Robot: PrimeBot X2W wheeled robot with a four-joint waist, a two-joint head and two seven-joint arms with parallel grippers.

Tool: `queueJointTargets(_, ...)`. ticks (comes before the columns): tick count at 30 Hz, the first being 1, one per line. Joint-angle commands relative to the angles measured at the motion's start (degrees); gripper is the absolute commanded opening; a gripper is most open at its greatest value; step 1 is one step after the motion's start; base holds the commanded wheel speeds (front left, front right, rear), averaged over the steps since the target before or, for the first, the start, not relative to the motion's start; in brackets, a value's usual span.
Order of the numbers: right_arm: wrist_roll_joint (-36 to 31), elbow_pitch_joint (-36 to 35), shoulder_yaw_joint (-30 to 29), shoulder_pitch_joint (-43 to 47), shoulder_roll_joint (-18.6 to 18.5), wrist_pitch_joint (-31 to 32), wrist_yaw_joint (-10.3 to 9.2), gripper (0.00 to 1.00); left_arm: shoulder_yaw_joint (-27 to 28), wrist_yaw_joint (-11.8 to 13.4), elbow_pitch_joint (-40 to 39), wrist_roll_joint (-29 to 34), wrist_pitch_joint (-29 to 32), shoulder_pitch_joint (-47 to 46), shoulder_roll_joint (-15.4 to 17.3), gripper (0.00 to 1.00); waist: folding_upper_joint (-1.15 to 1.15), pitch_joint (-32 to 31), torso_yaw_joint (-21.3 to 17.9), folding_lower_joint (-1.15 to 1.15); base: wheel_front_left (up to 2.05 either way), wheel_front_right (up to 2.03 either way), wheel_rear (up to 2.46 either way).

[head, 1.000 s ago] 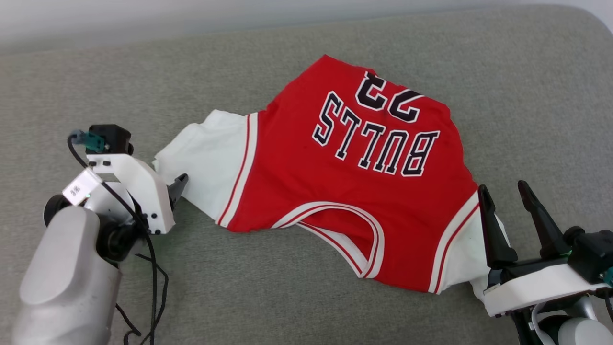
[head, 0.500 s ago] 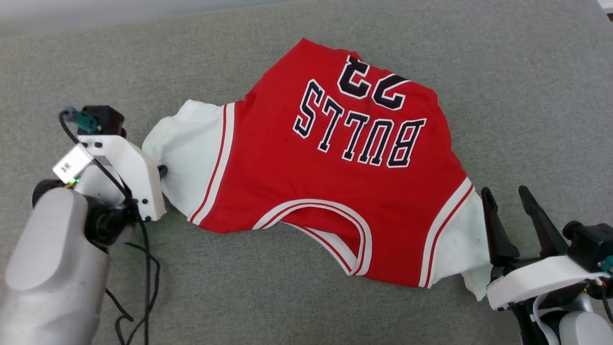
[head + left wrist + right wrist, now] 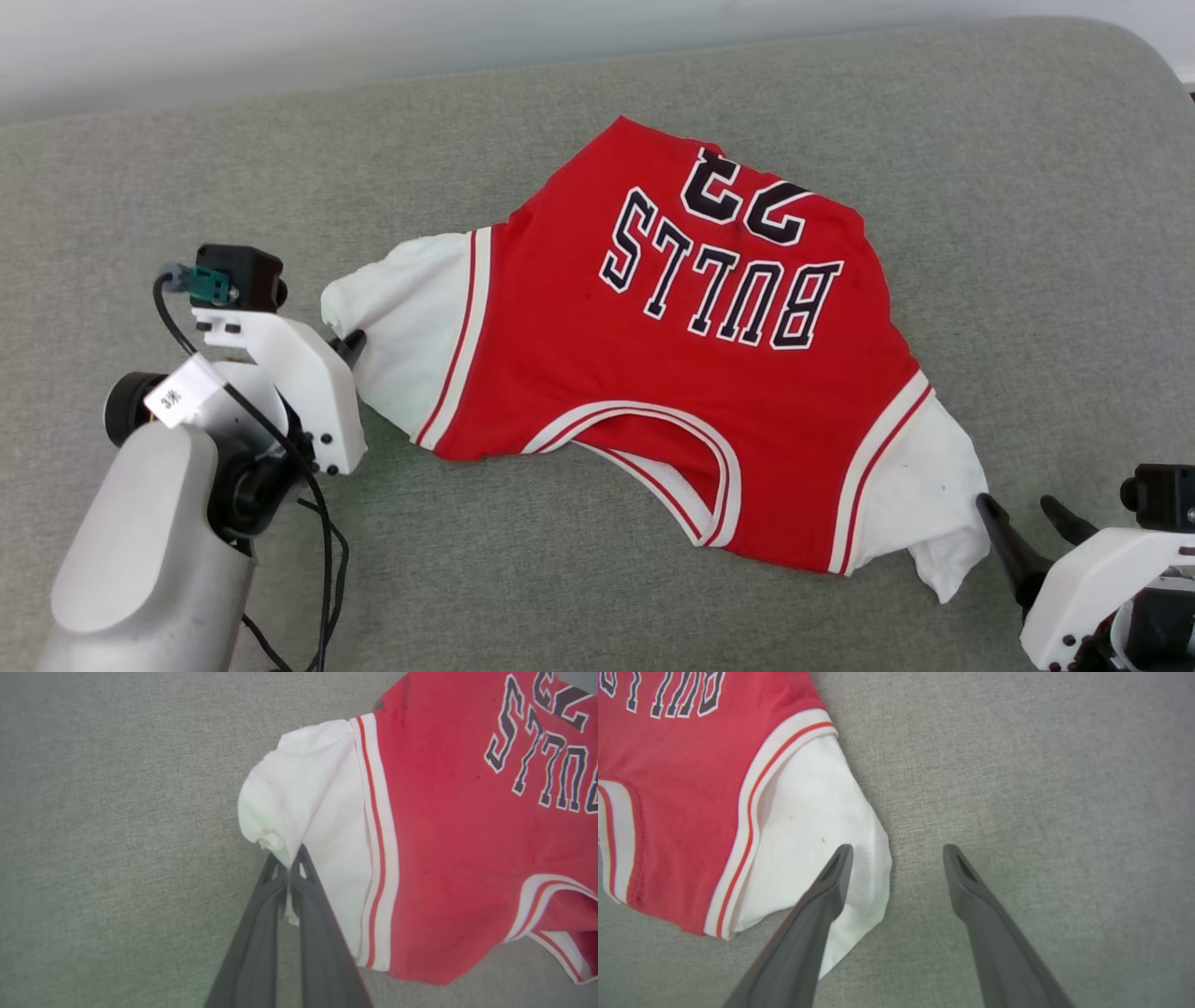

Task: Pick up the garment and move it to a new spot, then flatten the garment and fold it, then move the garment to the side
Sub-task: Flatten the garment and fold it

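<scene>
Garment lay sleeve-to-sleeve between our grippers — left gripper pinched on one sleeve, right gripper spread wide, empty, beside the other.

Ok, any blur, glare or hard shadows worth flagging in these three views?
Head view: soft even light, no glare, lettering on the garment crisp, far edge washed pale. Left wrist view: left gripper looks soft near the bottom edge. Right wrist view: grey surface weave sharp, right gripper slightly soft, no hard shadows.
</scene>
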Motion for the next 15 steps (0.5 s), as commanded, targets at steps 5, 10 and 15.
queueJointTargets(5, 2.55, -3.24, 1.23, 1.23, -2.02, 8.18, -0.04, 1.0, 0.0, 1.14, -5.34, -0.39, 0.08, 3.36, -0.17, 0.0, 0.0, -0.17, 1.45, -0.01, 0.0, 0.0, 0.0)
queueJointTargets(10, 3.22, -1.52, 3.79, -1.27, -3.25, 11.88, -0.04, 1.0, -0.14, 1.85, -9.59, -0.71, 0.69, 4.33, -0.14, 0.0, 0.0, 1.74, 2.58, -0.01, 0.0, 0.0, 0.0)
queueJointTargets(15, 5.22, 4.09, 7.32, -2.71, -3.28, 14.87, -0.03, 1.0, -0.25, 2.12, -11.61, -0.77, 0.37, 4.15, -0.27, 0.0, 0.0, 3.01, 3.81, -0.01, 0.0, 0.0, 0.0)
